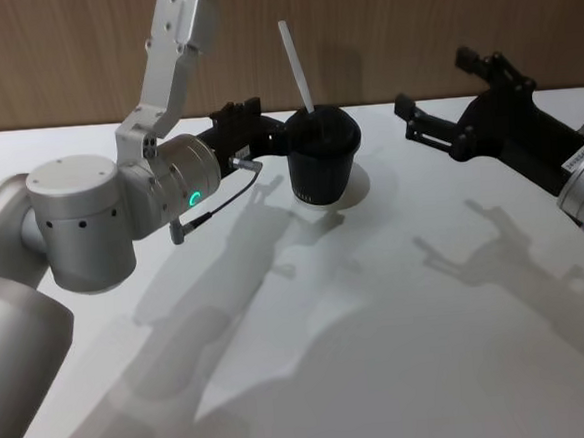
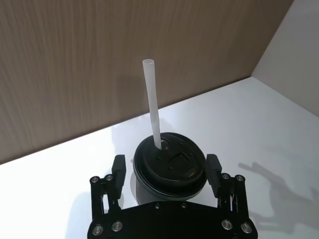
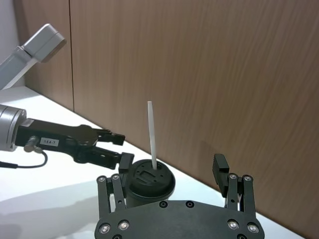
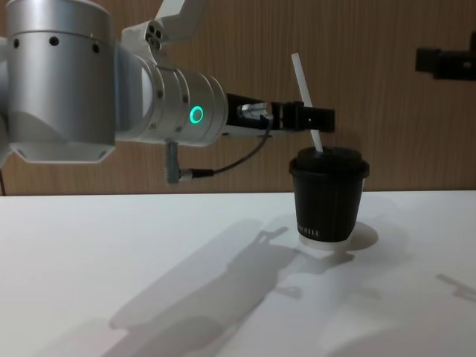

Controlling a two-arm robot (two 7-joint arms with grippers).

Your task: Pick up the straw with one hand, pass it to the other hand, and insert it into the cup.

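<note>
The black cup (image 1: 320,167) with a domed lid stands at the back middle of the white table. The white straw (image 1: 297,68) sticks up through its lid, leaning slightly to the left. My left gripper (image 1: 266,131), on the silver wrist with the green ring, is open just left of the cup, about level with the lid; nothing is between its fingers (image 2: 118,172). In the chest view the left gripper (image 4: 316,119) overlaps the straw (image 4: 303,85) above the cup (image 4: 329,195). My right gripper (image 1: 435,84) hovers open, raised to the right of the cup.
A wooden wall (image 1: 389,22) runs close behind the cup. The white table (image 1: 382,353) stretches bare toward me. The left arm's elbow and silver links (image 1: 82,224) fill the near left side.
</note>
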